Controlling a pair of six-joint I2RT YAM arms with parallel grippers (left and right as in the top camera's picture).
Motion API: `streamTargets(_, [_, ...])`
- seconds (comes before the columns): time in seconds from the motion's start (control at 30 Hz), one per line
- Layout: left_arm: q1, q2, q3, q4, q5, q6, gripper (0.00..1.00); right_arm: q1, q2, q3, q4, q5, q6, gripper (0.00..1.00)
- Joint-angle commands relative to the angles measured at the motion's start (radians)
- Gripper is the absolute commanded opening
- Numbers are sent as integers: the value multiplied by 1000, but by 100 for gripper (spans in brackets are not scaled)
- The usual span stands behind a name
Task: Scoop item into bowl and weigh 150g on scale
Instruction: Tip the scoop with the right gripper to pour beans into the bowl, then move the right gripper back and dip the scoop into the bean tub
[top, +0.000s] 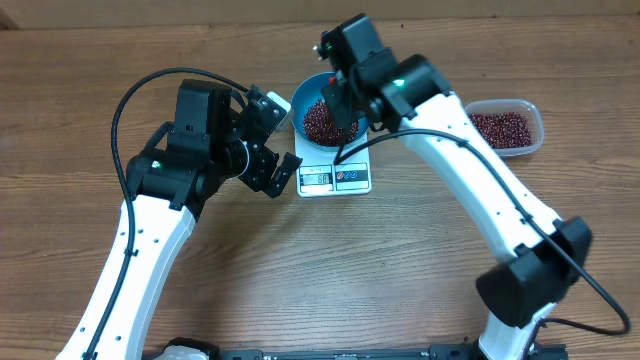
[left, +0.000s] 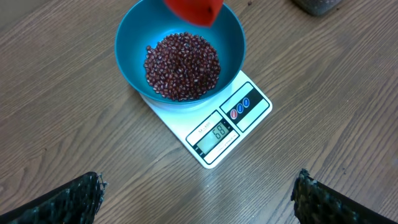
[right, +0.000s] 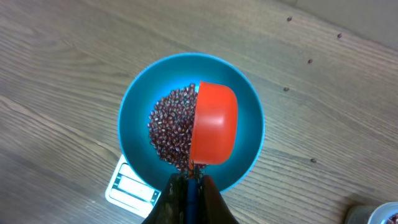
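Wooden tabletop (top: 330, 270) with two white arms, seen from above and from both wrists. The left gripper (top: 278, 143) hangs with its jaws spread wide and holds nothing. Just ahead of it lies the white scale (left: 227, 127), whose display reads 68. The blue bowl (left: 233, 37) stands on the far end of the scale, display left uncovered. Dark red beans (left: 181, 65) form a heap on the bowl's floor. The right gripper (right: 188, 180) is clamped tight on the handle of a red scoop (right: 214, 121). The scoop is directly beyond its fingertips, tipped on its side above the bowl. A clear tub (top: 538, 125) with more beans sits well off to that gripper's right, apart from the scale.
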Motion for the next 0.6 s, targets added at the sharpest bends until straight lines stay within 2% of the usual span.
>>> streamTargets(0.0, [4,5,-3,3,8,-6,100,-40,-81,33,1,-92,-3,4])
streamTargets(0.23, [4,5,-4,3,8,-6,100,-144,-154,33,-11,-357,-3,4])
streamTargets(0.37, [4,5,-3,3,8,-6,99,-251,-213,33,-27,-502,-3,4])
streamTargets(0.57, [4,5,-4,3,8,-6,100,-452,-259,33,-118,-571,-13,4])
